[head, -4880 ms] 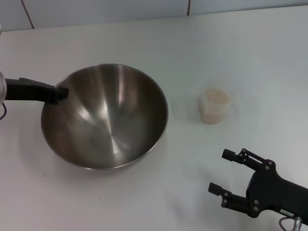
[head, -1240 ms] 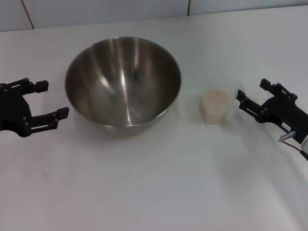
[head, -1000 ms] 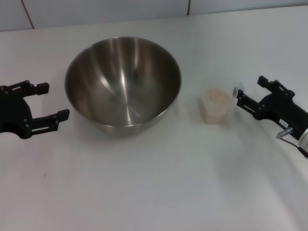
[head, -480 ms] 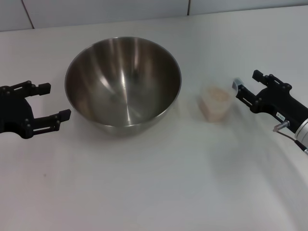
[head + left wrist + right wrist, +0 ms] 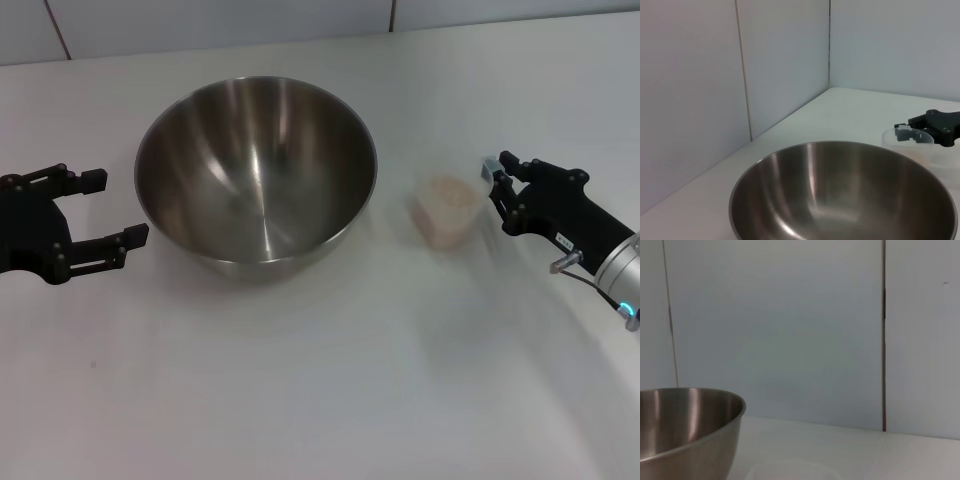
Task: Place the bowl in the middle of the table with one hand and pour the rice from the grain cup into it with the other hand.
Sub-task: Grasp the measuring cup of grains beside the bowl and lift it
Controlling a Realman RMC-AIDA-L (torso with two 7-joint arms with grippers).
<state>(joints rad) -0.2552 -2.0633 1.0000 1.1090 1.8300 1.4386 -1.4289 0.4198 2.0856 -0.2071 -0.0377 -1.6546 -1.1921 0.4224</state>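
The stainless-steel bowl [image 5: 256, 172] is sitting upright on the white table [image 5: 330, 380], toward the far middle of the surface, with its brushed interior showing no contents. The left gripper [image 5: 98, 210] is hovering just beside the bowl on the robot's left side, apart from its rim, with its jaws spread wide and nothing between them. The grain cup [image 5: 446, 207] is standing upright on the table to the right of the bowl, near it but not touching, and it is holding the rice [image 5: 447, 192], a pale beige heap lying well below the cup's rim. The right gripper [image 5: 495, 186] is positioned immediately beside the cup on its right side, fingers pointing toward it; the jaws are appearing set apart at the cup's wall, but whether they are touching the cup cannot be determined from the head view. In the left wrist view, the bowl [image 5: 845, 192] is filling the foreground, and beyond its far rim the clear cup [image 5: 910, 142] is showing with the right gripper [image 5: 912, 131] at its edge. In the right wrist view, the bowl's outer wall [image 5: 685, 432] is appearing at one side against pale wall panels [image 5: 790, 325].
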